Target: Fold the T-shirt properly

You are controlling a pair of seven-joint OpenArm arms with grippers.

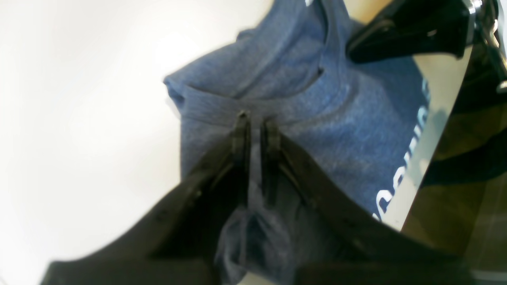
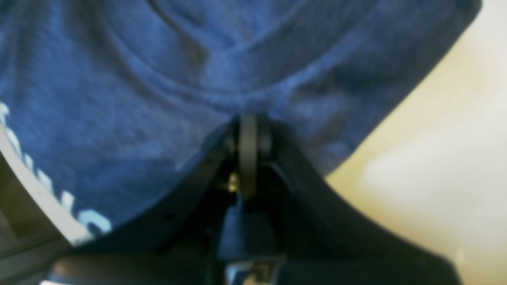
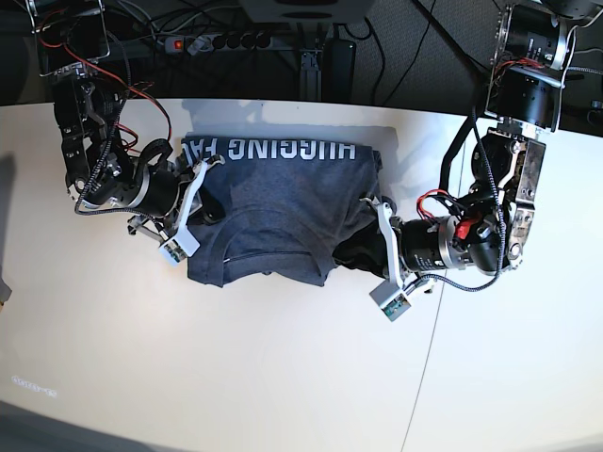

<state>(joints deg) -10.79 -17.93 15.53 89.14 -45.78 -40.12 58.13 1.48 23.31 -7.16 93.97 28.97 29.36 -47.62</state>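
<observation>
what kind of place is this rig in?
Probably a robotics lab bench. Two arms are mounted at a white table, a power strip and loose cables run behind its far edge, and the only work item is a T-shirt.

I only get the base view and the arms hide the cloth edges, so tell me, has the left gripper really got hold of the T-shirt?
Observer: No. The left wrist view shows the left gripper nearly closed, with nothing between its fingers and the T-shirt lying below.
Operator: And the right one?
Observer: In the right wrist view the right gripper is shut tight, with the blue cloth lying beyond its fingertips.
Operator: Where over the shirt?
Observer: Just below the ribbed collar, which curves right above the fingertips.
</observation>
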